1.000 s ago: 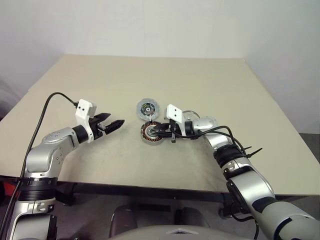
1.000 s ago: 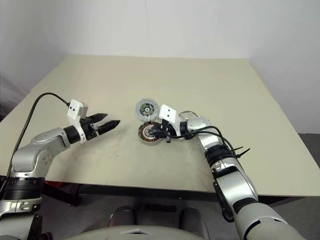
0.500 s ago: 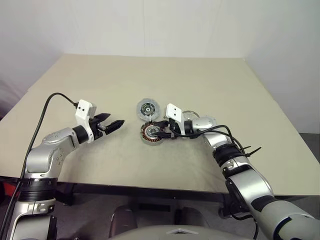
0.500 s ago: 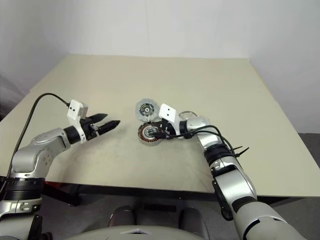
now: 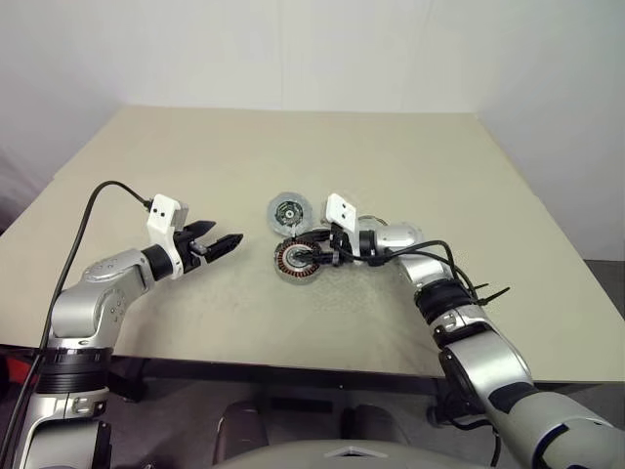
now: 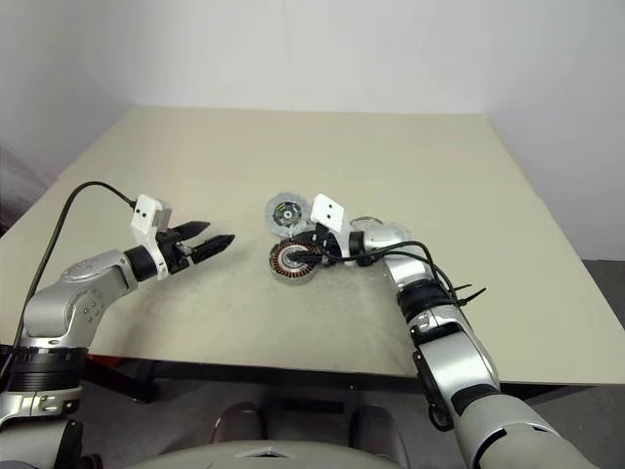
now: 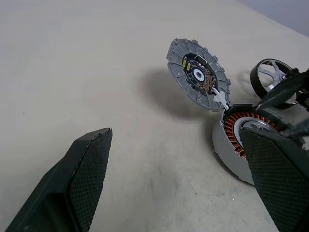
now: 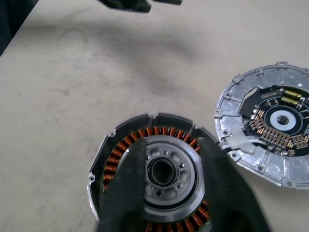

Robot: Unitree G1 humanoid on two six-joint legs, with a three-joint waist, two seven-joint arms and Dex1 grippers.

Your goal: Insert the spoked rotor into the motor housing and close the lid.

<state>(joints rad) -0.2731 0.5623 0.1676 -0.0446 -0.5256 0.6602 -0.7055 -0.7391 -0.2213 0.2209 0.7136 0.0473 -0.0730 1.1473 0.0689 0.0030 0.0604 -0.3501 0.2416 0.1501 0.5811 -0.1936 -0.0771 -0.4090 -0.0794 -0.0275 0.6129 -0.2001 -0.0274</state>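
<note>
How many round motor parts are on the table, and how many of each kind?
Motor housing with copper windings: 1
Lid, dark face with small parts showing: 1
Spoked rotor: 1
Total: 3

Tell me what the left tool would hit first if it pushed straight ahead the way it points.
Probably the motor housing: the left tool, open, points across bare table toward it. The lid lies beside that line. Depth is uncertain.
</note>
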